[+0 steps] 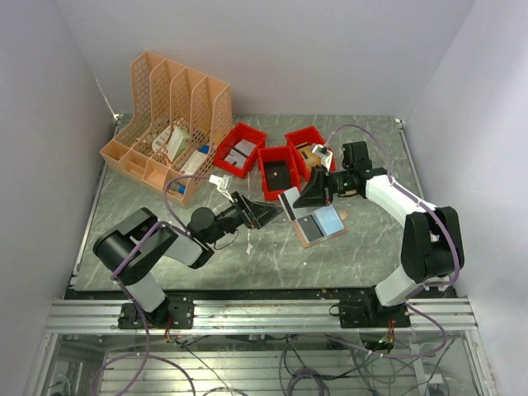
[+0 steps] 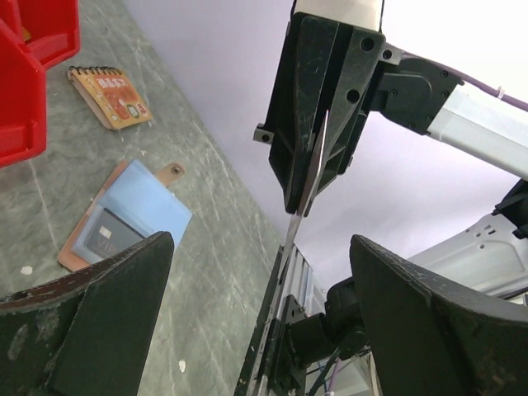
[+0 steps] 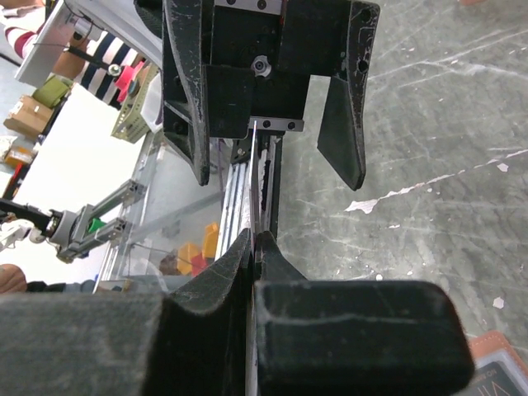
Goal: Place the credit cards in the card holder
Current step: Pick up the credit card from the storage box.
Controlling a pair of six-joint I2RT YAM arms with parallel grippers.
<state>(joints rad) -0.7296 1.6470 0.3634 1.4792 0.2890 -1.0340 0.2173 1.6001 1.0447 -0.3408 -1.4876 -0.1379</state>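
Salmon holder (image 2: pixel 103 235) lies open. Right gripper (image 2: pixel 301 206) pinches a card (image 2: pixel 312 169); left gripper (image 2: pixel 260 247) gapes empty. Next, presumably: careful slot insertion.

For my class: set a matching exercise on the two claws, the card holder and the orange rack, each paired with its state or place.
Things:
1. left claw
2. right claw
3. card holder
4. rack

States or places:
A. lies open on the table
B. shut on a card
C. stands at the far left corner
D. open, holding nothing

Pairs: 1-D, 2-B, 3-A, 4-C
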